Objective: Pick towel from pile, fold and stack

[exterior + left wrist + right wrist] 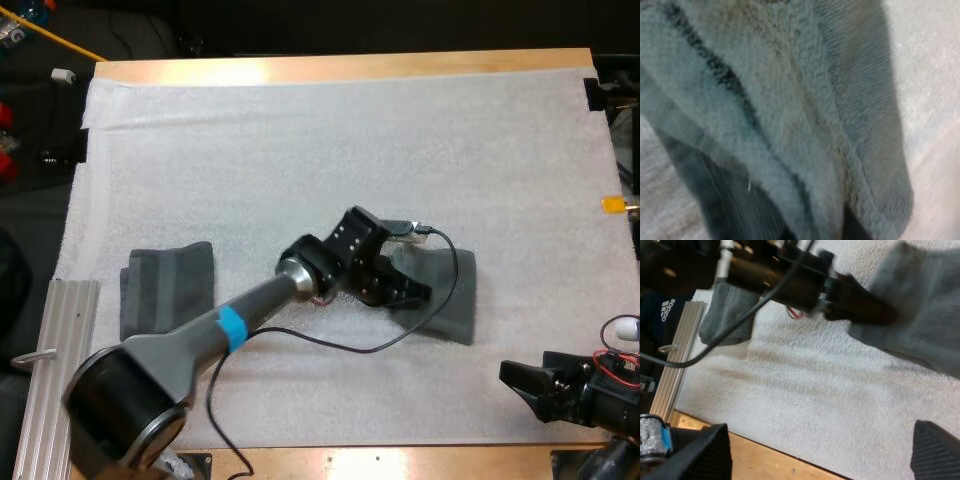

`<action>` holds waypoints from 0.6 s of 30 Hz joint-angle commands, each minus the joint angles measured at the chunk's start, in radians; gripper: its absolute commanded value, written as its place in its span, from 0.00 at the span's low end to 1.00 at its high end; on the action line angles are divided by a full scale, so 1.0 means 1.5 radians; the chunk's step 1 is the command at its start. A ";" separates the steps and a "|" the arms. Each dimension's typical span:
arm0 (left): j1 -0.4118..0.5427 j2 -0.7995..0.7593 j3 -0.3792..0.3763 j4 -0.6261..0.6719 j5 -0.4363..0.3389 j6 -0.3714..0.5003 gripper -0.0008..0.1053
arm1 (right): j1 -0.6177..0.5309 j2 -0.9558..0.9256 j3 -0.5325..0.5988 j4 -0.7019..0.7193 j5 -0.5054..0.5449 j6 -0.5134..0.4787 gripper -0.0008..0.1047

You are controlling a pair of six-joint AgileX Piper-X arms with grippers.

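A dark grey-green towel (448, 285) is held up rumpled over the white mat (350, 150), right of centre. My left gripper (412, 292) is at its left edge, shut on the cloth; the left wrist view shows the towel (790, 115) bunched in folds close up. From the right wrist view, the left gripper (885, 317) bites into the edge of the towel (925, 325). A second towel (168, 287), folded, lies flat near the mat's left edge, seen too as the folded towel (730, 315). My right gripper (512, 380) hangs high at the mat's front right, open (820, 435) over bare mat.
A ribbed metal rail (55, 350) lies along the table's front left corner, beside the folded towel. The left arm's cable (330, 345) loops over the mat in front of the rumpled towel. The wooden table edge (400, 460) runs below the right gripper.
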 commanded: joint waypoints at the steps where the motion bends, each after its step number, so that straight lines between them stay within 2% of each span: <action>1: 0.009 -0.020 -0.013 0.048 -0.026 0.046 0.01 | 0.000 -0.002 -0.004 0.001 -0.005 -0.002 0.68; 3: 0.022 -0.036 -0.031 0.098 -0.049 0.090 0.01 | 0.000 -0.002 -0.004 0.001 -0.005 -0.002 0.68; 8: 0.067 -0.088 -0.062 0.225 -0.145 0.201 0.01 | 0.000 -0.002 -0.004 0.001 -0.005 -0.002 0.68; 13: 0.137 -0.137 -0.063 0.298 -0.167 0.261 0.01 | 0.000 -0.002 -0.004 0.001 -0.005 -0.002 0.68; 18: 0.221 -0.182 -0.063 0.354 -0.167 0.311 0.01 | 0.000 -0.002 -0.004 0.001 -0.005 -0.002 0.68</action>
